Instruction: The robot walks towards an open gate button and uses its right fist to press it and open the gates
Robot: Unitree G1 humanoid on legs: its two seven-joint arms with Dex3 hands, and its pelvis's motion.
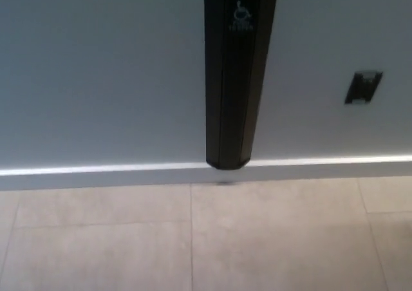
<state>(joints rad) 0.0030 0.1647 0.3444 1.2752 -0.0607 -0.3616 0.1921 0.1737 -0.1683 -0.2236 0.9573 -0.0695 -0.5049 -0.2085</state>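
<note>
A tall black vertical bar, the gate button (235, 78), is mounted on the pale grey wall and runs from the top edge of the head view down to just above the skirting. A small white wheelchair symbol (241, 16) with a line of text is printed near its top. Neither of my hands nor any part of my arms shows in the picture.
A small dark wall plate (363, 87) sits on the wall to the right of the bar. A bright white skirting strip (96, 170) runs along the wall's foot. Beige floor tiles (270, 239) with thin joints fill the bottom of the view.
</note>
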